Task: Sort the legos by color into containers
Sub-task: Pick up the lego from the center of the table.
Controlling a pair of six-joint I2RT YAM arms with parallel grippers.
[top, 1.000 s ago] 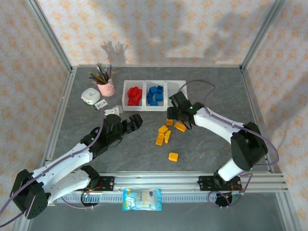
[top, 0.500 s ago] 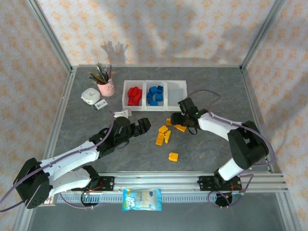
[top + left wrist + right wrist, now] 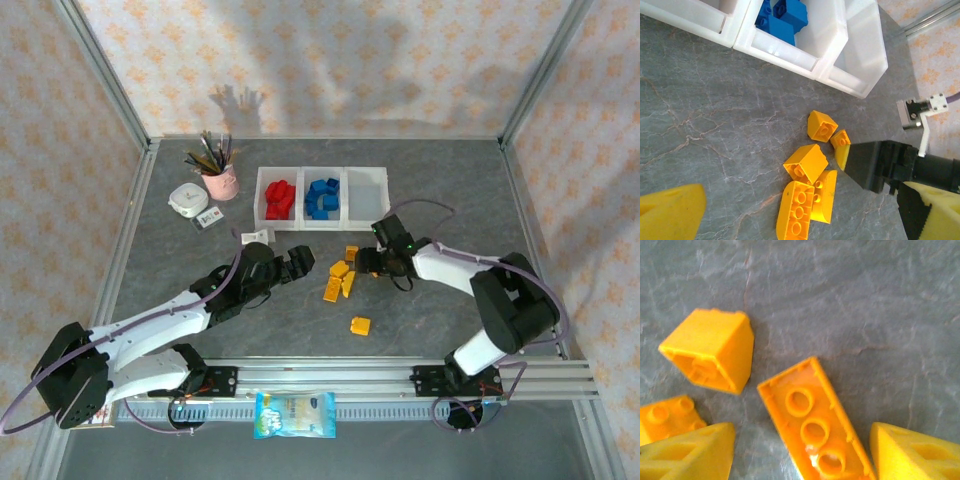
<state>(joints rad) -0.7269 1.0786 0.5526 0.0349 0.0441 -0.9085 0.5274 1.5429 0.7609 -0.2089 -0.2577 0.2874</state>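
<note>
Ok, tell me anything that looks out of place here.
One long yellow brick lies upside down, hollow side up, between the right arm's fingers. Another yellow brick sits alone, apart from the rest. The third bin is empty.

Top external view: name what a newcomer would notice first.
Loose yellow-orange bricks lie scattered in the centre, with the right gripper low among them, jaws straddling one long upturned brick. Behind them, the white bins hold red bricks on the left and blue bricks in the middle.

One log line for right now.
right fingers: open, straddling long yellow plastic brick | left fingers: open, hovering | red plastic bricks, blue plastic bricks: in white bins
</note>
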